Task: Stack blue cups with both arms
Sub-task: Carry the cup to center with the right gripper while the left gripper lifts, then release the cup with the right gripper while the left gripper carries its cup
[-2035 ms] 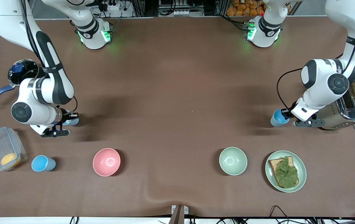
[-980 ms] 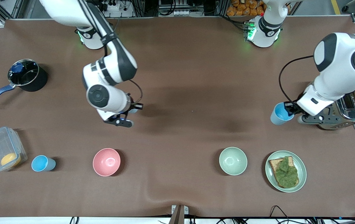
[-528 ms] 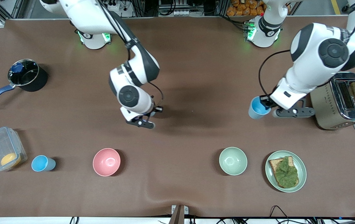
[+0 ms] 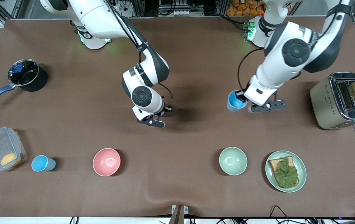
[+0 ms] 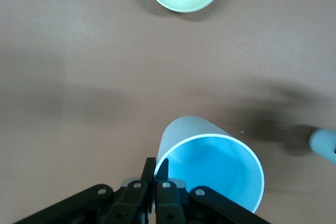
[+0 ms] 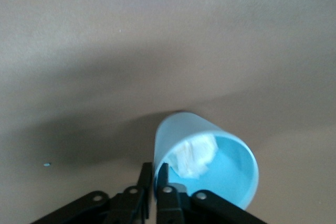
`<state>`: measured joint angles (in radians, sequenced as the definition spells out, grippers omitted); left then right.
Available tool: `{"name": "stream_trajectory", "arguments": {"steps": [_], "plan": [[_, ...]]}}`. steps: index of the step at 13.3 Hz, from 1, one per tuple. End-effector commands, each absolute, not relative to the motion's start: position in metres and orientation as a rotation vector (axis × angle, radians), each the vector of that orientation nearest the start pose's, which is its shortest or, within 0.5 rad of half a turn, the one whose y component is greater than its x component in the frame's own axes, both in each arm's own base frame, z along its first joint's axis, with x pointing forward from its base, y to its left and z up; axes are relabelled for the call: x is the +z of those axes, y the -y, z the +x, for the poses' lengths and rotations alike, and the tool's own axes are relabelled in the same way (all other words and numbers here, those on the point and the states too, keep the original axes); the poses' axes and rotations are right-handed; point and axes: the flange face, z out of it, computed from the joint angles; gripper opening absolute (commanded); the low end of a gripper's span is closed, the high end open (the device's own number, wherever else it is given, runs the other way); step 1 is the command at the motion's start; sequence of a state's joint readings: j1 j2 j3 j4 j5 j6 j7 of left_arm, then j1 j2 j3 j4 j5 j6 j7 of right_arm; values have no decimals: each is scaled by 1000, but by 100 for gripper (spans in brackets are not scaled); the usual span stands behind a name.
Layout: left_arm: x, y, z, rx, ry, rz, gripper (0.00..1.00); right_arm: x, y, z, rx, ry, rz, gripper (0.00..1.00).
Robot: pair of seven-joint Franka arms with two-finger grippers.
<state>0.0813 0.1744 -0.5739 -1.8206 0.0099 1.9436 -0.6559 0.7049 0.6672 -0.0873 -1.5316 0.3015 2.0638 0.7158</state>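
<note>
Cups like these are light, stiff and a bit slippery, so you pinch the rim, one finger inside. Your left gripper is pinched tight on the wall of a sky blue cup. Your right gripper pinches the rim of the paler blue cup, which has something white inside. A third blue cup stands well apart from both hands.

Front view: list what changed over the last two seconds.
Both arms carried their cups from the table's ends toward its middle: left gripper pinching a blue cup, right gripper pinching another cup. The third cup, bowls, plate, toaster and pot stayed put.
</note>
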Motion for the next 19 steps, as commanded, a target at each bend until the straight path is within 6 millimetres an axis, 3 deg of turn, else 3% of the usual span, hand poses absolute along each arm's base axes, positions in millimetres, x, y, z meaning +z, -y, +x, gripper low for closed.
{"name": "stream_trajectory", "arguments": {"steps": [1,3,5,6,10,12,14,16,19], "plan": [[449,296,529,144,324,-3199,0,287,-422,564,316,-386,-2990,100],[447,302,532,144,322,-3213,0,311,-405,569,367,-391,-3004,100],[444,325,526,162,321,-3222,0,352,-360,587,357,-471,-2986,100],[441,340,523,175,356,-3224,0,358,-329,587,386,-525,-2983,100],[433,412,501,226,483,-3219,0,414,-159,575,288,-246,-3037,100],[428,435,489,243,498,-3220,0,438,-83,566,246,-160,-3050,100],[421,454,486,226,576,-3248,0,465,-38,556,246,-51,-3121,100],[413,476,484,230,649,-3270,0,500,11,552,219,-108,-3129,100],[402,509,489,197,772,-3248,0,560,25,548,303,-132,-3129,100]]}}
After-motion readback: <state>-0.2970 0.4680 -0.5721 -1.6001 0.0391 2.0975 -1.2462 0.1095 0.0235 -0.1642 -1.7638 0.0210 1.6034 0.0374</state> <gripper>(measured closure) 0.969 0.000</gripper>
